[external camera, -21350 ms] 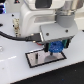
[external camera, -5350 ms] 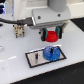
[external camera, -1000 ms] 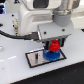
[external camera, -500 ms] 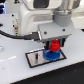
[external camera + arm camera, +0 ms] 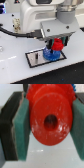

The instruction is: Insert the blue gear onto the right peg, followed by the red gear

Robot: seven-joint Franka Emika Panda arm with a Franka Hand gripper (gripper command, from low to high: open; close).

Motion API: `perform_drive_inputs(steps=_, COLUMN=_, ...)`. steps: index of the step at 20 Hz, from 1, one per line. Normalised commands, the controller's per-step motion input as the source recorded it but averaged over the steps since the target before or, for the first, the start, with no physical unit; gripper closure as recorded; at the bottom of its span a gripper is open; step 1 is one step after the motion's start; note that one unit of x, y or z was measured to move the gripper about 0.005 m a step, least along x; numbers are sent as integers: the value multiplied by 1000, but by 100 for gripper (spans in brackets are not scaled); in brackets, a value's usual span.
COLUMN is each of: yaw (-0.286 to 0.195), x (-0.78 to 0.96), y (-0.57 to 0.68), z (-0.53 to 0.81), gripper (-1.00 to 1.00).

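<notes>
Tool (image 5: 57,46) clamped on red gear (image 5: 50,119); blue gear (image 5: 49,54) just beneath, in both views.

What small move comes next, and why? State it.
Probably lower the red gear a little further. The gripper is shut on it, and the exterior view shows it just above the blue gear, which already lies on the plate.

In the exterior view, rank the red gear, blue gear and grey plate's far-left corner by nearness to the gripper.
1. red gear, between the fingers of the gripper.
2. blue gear, just beneath it on the plate.
3. plate corner, out toward the exterior view's left.
</notes>
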Motion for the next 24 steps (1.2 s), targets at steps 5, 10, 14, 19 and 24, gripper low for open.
perform_drive_inputs(steps=5, yaw=0, x=135, y=-124, z=-35, gripper=100)
perform_drive_inputs(steps=10, yaw=0, x=128, y=-89, z=-45, gripper=100)
perform_drive_inputs(steps=14, yaw=0, x=46, y=-9, z=74, gripper=100)
perform_drive_inputs(steps=19, yaw=0, x=31, y=-38, z=97, gripper=100)
perform_drive_inputs(steps=24, yaw=0, x=53, y=-22, z=246, gripper=100)
